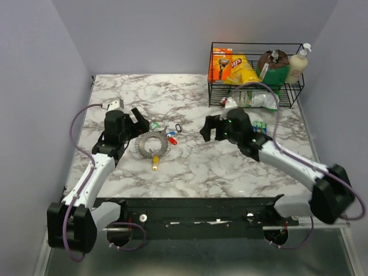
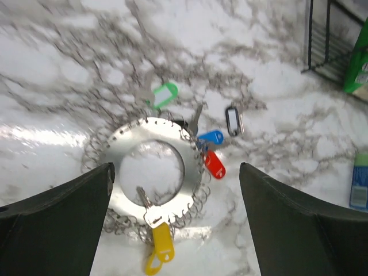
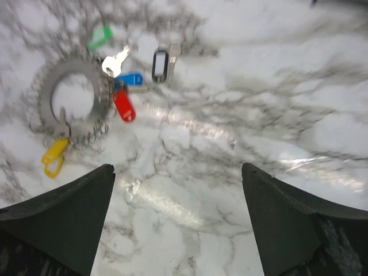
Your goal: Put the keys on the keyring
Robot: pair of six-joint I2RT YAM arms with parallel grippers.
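Basket [image 1: 217, 92] rear-R; tabletop [image 1: 201, 167] ctr free.

Keyring [image 2: 115, 155] shiny silvery metal; keys [image 2: 214, 164] glossy coloured plastic heads; table [image 2: 287, 144] glossy marble-look.

The tabletop [image 3: 276, 69] is blurred in both wrist views. The left wrist view crops the basket [image 2: 311, 34] at top right. Overhead, the keys [image 1: 171, 137] are small but distinguishable.

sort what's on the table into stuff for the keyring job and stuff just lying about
For the job:
keyring
yellow-tagged key, lying across its rim
green key
blue key
red key
black-tagged key, beside the blue key

Lying about:
wire basket at the far right corner
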